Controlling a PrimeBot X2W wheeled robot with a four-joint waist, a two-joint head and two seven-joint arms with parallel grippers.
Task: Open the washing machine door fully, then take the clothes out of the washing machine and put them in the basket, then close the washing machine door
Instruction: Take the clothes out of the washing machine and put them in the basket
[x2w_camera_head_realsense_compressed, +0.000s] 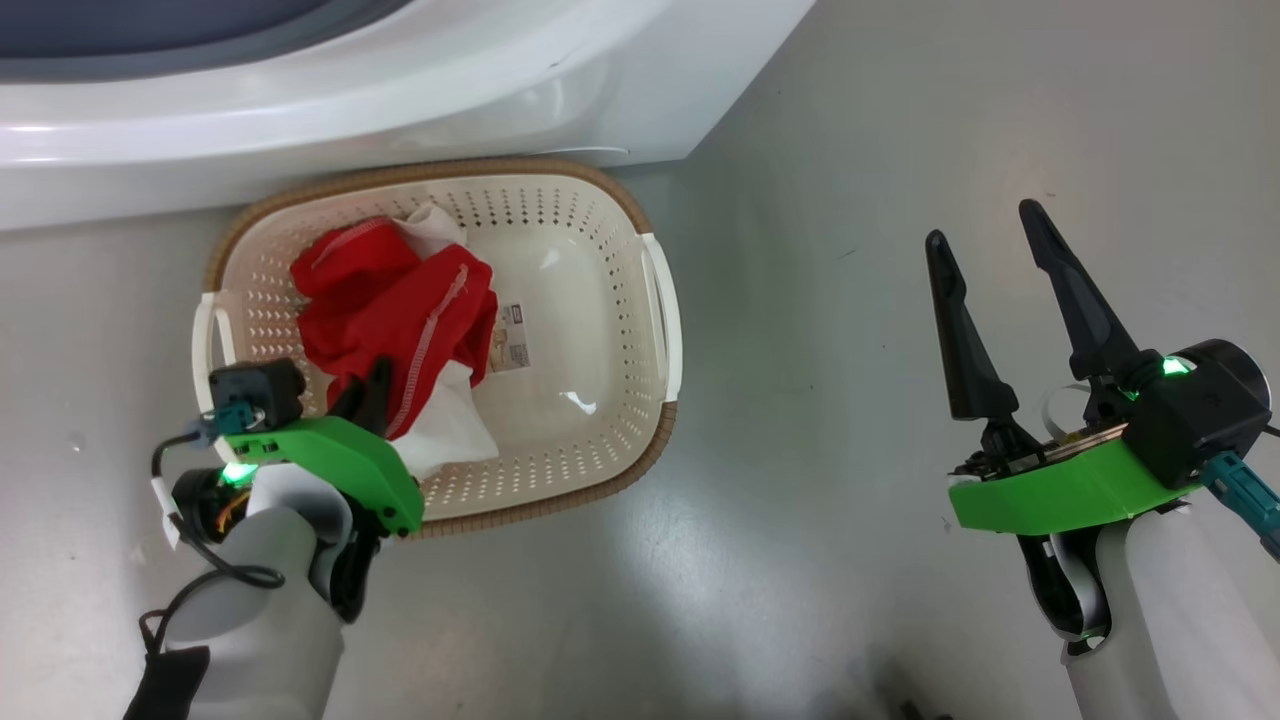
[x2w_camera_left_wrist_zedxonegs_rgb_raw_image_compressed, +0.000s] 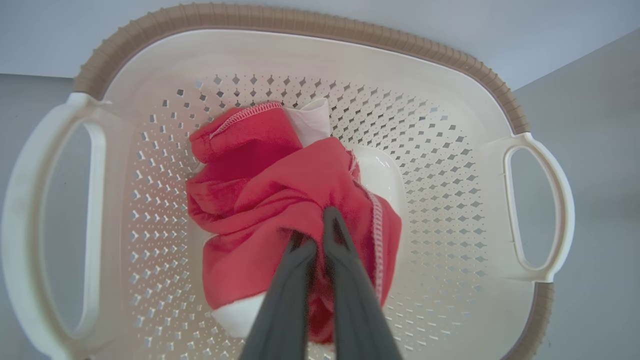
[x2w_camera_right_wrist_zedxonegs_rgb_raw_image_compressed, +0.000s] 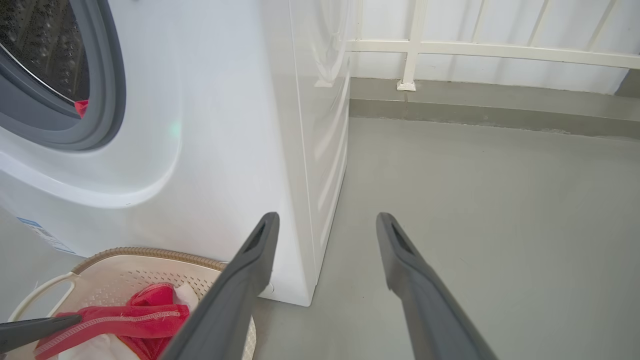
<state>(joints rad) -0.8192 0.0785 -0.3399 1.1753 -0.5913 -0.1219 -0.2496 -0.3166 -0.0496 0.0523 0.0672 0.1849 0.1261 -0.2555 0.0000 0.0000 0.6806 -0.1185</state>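
Left gripper (x2w_camera_left_wrist_zedxonegs_rgb_raw_image_compressed: 315, 227) clamped on the red clothes (x2w_camera_head_realsense_compressed: 400, 300), tips pressed together in the fabric. Clothes bunched inside the basket (x2w_camera_head_realsense_compressed: 560, 215), toward its left-handle side, with a white panel at the near wall. Basket sits on the floor (x2w_camera_head_realsense_compressed: 850, 500), just in front of the washing machine (x2w_camera_head_realsense_compressed: 400, 90). Right gripper (x2w_camera_head_realsense_compressed: 985, 225) spread apart, empty, over the floor well to the right of the basket.

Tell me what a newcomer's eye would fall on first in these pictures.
The bright red clothes stand out first, bunched in the left half of the cream basket, which sits on the grey floor in front of the white washing machine. The left gripper is pinched shut on that fabric, while the right gripper hangs open over the floor to the right.
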